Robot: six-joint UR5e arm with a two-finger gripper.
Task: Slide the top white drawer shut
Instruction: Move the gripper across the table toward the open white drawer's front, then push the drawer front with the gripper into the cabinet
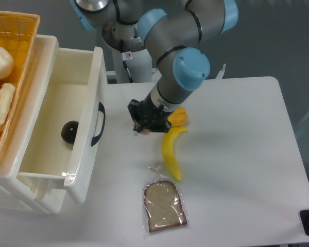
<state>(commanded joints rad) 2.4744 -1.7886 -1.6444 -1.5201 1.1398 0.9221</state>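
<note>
The top white drawer (88, 128) stands pulled far out to the right of the cabinet at the left. Its black curved handle (99, 124) faces the table. A dark round fruit (69, 131) lies inside it. My gripper (147, 122) hangs over the table to the right of the handle, a short gap away, above the red pepper, which it mostly hides. From above I cannot tell whether its fingers are open or shut.
A yellow pepper (179, 116) peeks out behind the wrist. A banana (170, 153) and a bagged bread slice (164, 206) lie below. A wicker basket (13, 46) of bread rolls sits on the cabinet top.
</note>
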